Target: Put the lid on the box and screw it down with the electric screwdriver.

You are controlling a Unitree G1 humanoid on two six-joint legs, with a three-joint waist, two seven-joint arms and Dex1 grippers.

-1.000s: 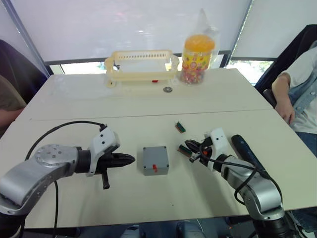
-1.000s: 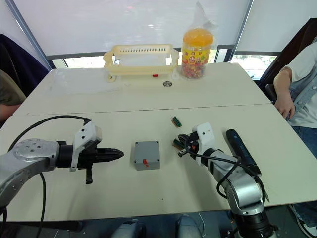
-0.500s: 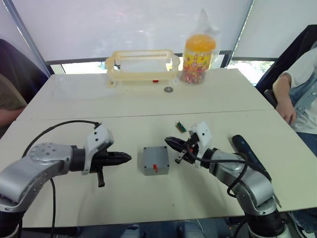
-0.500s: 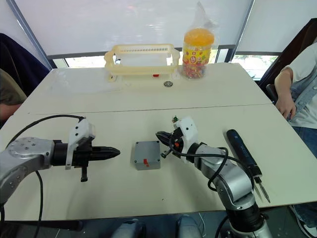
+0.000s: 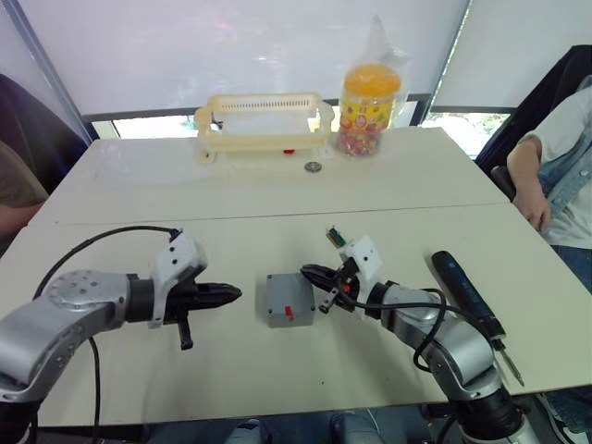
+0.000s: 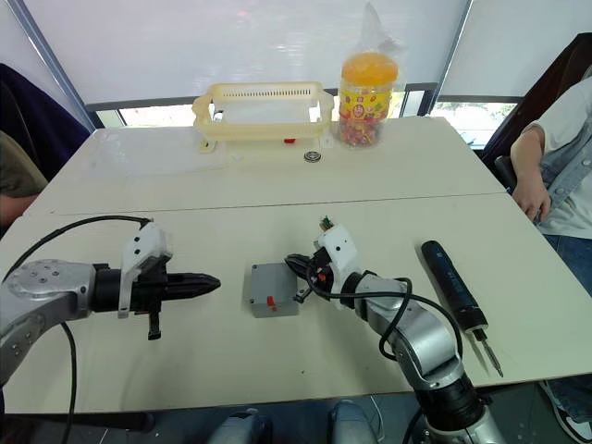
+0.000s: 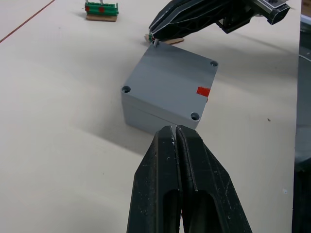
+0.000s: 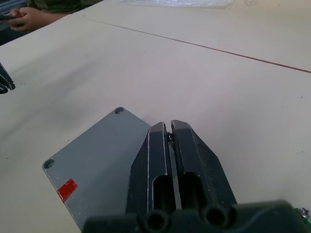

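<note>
While I look down from the left eye view, my left gripper (image 5: 233, 294) hangs low over the table (image 5: 277, 185) with its fingers pressed together, holding nothing, a short way off the left side of the box (image 5: 290, 300). The box sits at the middle of the near table with the lid (image 5: 289, 289) on top of it and a red mark facing me. My right gripper (image 5: 309, 274) comes in from the other side, fingers closed on a small screw, its tips right at the box's far right corner. The electric screwdriver (image 5: 470, 294) lies on the table well to the right, beyond my right arm.

In the right eye view, at the far edge I've got a cream basket (image 6: 263, 113) with what looks like a small red item inside, and beside it a clear jar (image 6: 368, 91) with an orange lid, packed with colourful bits. A person's hand (image 6: 531, 196) rests at the right edge.

Left wrist view: my two black fingers (image 7: 171, 160) are shut tight with no gap, pointing at the box's near edge, just short of it. A small green piece (image 7: 101, 10) lies beyond.

Right wrist view: the fingers (image 8: 156, 160) are nearly together, a small screw between them, over the lid's corner by a screw hole.
</note>
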